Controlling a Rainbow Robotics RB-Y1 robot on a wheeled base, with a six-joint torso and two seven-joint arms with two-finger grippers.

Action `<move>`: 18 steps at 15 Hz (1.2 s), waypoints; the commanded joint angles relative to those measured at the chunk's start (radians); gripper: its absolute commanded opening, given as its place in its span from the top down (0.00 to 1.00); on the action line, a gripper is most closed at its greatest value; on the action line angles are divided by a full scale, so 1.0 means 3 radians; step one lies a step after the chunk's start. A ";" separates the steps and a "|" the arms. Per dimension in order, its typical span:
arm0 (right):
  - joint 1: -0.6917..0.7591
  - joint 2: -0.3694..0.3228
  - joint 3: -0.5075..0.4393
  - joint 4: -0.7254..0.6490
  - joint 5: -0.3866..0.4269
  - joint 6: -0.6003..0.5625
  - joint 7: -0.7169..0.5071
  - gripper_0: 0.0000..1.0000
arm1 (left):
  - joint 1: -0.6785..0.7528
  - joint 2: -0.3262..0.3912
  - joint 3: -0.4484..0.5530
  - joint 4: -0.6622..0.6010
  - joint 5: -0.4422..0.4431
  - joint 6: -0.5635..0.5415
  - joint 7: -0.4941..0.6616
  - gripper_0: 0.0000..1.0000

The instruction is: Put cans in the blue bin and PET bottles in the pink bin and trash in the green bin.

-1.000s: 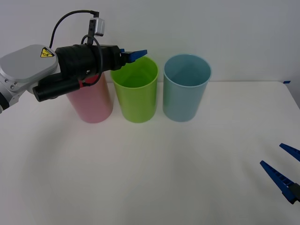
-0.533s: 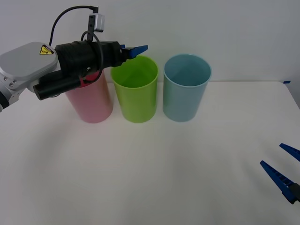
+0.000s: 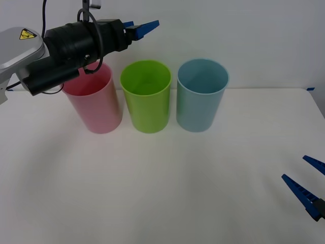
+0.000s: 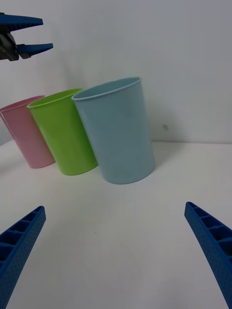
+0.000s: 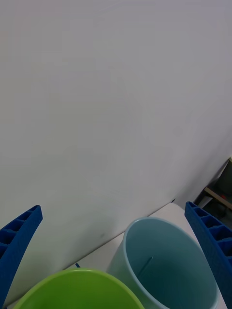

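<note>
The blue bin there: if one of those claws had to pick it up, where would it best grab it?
Probably by the rim wall of the blue bin, coming down from above, one finger inside and one outside. It stands upright and open, and looks too wide to span. The open left gripper is nearer than the right gripper.

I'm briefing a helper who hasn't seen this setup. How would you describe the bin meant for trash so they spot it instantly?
On the white table, three tall cup-shaped bins stand in a row near the back wall. The green bin is the middle one, with the pink bin on the robot's left and the blue bin on its right. Its lime-green colour alone sets it apart; the three otherwise look alike.
</note>
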State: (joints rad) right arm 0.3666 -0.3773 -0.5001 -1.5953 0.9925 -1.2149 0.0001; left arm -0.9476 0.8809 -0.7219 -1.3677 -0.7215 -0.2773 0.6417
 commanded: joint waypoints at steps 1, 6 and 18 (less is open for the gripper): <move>0.0000 0.0000 0.0000 0.0000 0.0000 0.0000 0.0000 0.00 | 0.0336 0.0009 0.0484 -0.0258 -0.0152 -0.0216 -0.0032 0.00; 0.0000 0.0000 0.0000 0.0000 0.0000 0.0000 0.0000 0.00 | 0.1221 0.0009 0.1517 -0.1020 -0.0464 -0.0646 0.0004 0.00; 0.0000 0.0000 0.0000 0.0000 0.0000 0.0000 0.0000 0.00 | 0.3466 -0.0564 0.3654 -0.2538 -0.1640 -0.2042 0.0950 0.00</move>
State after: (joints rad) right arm 0.3665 -0.3774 -0.5001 -1.5954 0.9925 -1.2149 0.0001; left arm 0.0654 0.7381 0.3458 -2.1084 -1.1864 -0.8614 0.9054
